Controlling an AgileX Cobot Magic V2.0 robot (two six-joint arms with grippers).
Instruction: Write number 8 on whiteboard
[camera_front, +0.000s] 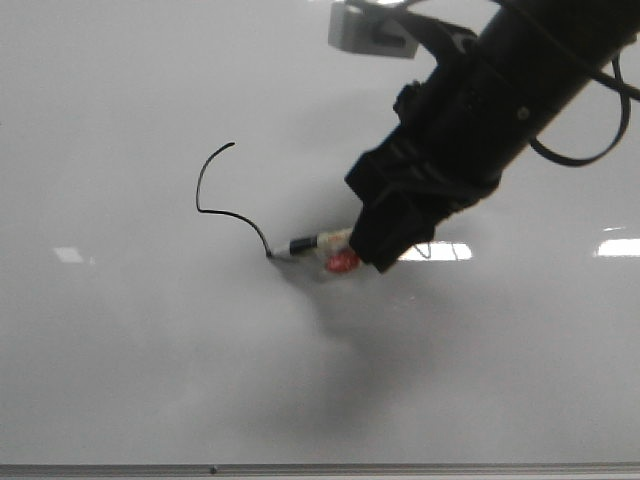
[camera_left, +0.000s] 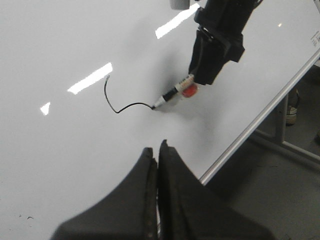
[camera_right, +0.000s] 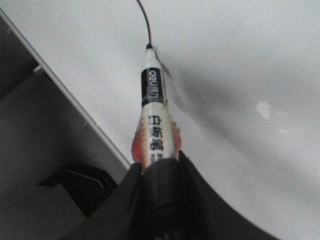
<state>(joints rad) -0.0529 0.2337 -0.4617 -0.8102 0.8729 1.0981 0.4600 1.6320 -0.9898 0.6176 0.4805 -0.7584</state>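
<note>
Right gripper (camera_front: 372, 250) clamped on marker (camera_front: 318, 242); left gripper (camera_left: 158, 161) closed, empty.
Marker tip touched whiteboard (camera_front: 120, 340) at end of a partial number 8 (camera_front: 215, 195) stroke, mid-board, curving from upper left.

light: even, bright | glare: white patches on whiteboard (camera_front: 120, 380) | shadows: soft | focus: slightly blurred

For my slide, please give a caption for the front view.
Right fingers hold a marker on the whiteboard, the number 8 only half drawn.
</note>
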